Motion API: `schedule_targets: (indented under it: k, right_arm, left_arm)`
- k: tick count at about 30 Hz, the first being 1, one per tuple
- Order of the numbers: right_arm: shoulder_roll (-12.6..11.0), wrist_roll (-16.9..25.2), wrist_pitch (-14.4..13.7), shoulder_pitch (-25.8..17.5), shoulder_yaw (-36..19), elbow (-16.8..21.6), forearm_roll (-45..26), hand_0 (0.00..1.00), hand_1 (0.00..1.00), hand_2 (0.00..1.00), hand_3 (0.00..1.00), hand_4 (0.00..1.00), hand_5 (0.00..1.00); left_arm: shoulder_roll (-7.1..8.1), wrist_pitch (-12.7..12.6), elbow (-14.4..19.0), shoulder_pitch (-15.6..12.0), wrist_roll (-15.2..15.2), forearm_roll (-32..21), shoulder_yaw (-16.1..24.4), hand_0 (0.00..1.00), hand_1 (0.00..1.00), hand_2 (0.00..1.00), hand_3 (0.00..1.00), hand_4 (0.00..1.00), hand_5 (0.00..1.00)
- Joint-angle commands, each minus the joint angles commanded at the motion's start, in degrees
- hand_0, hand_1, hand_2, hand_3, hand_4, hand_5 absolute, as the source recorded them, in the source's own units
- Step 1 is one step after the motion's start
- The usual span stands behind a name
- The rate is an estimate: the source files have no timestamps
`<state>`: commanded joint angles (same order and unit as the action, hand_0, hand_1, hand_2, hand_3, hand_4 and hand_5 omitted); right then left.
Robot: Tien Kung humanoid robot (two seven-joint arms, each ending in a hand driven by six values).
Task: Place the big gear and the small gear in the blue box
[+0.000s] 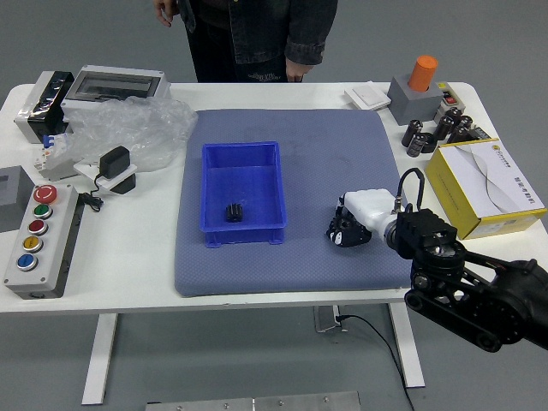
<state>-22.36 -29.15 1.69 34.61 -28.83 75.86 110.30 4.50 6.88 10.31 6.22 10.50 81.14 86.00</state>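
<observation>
Small black gear (234,212): inside blue box (242,178), open side up to receive parts | right hand (366,211): low over grey mat (330,141), probably for taking the big gear; its grip and the big gear, I cannot tell | person's hands (163,12) (298,68): hanging down, away from the work
</observation>
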Motion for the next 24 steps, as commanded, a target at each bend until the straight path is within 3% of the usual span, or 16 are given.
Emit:
schedule_targets:
  k: [10, 24]
  right_arm:
    - [-0.2, 0.7, -1.8, 0.1, -1.0, 0.6, 1.1, 0.523, 0.378, 0.426, 0.510, 0.478, 0.256]
    - [-0.7, 0.4, -1.5, 2.2, -4.1, 2.5, 1.5, 0.504, 0.372, 0.415, 0.500, 0.528, 0.258]
  left_arm:
    - [-0.01, 0.0, 0.0, 0.0, 0.0, 0.0, 0.0, 0.728, 0.677, 0.702, 0.699, 0.443, 0.010]
    - [0.14, 0.1, 0.0, 0.0, 0.1, 0.3, 0.2, 0.728, 0.677, 0.703, 0.701, 0.445, 0.009]
